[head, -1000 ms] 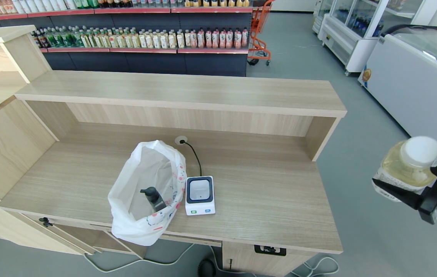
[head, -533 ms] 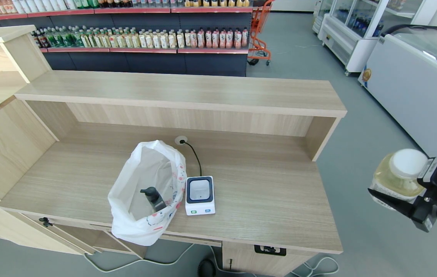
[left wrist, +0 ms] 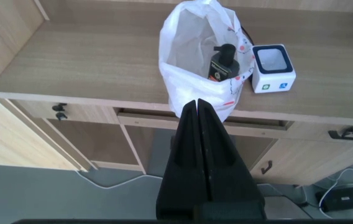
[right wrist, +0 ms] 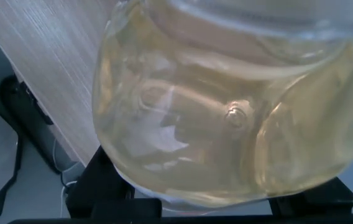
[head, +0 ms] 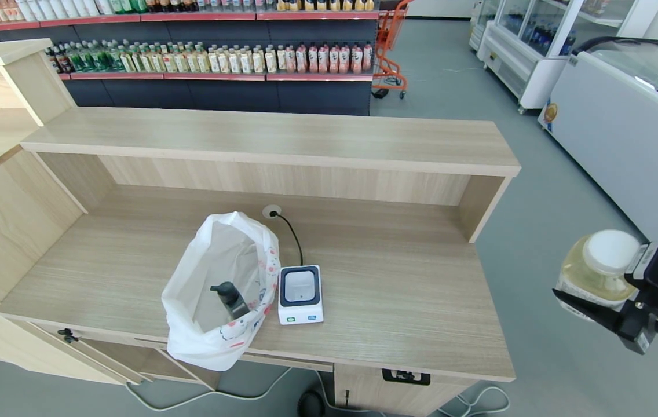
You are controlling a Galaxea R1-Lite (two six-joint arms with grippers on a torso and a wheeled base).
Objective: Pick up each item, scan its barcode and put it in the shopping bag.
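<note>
My right gripper (head: pixel 607 301) is shut on a clear bottle (head: pixel 598 269) of yellowish liquid with a white cap, held in the air off the right end of the counter. The bottle's body (right wrist: pixel 226 106) sits close against the right wrist camera. A white shopping bag (head: pixel 219 289) stands open on the counter with a black pump bottle (head: pixel 228 297) inside. The white barcode scanner (head: pixel 300 294) sits just right of the bag. My left gripper (left wrist: pixel 198 134) hangs shut in front of the counter, nearer me than the shopping bag (left wrist: pixel 198 59) and the scanner (left wrist: pixel 273 67).
The wooden counter (head: pixel 398 278) has a raised back shelf (head: pixel 271 139) and a side wall at its right end. The scanner's black cable (head: pixel 293 234) runs to a hole at the back. Drawers (left wrist: pixel 71 118) lie under the counter. Freezers (head: pixel 613 110) stand on the right.
My right gripper with the bottle has sunk lower and drifted slightly left, toward the counter. The bag and the scanner have stayed put; the left arm has shifted a little.
</note>
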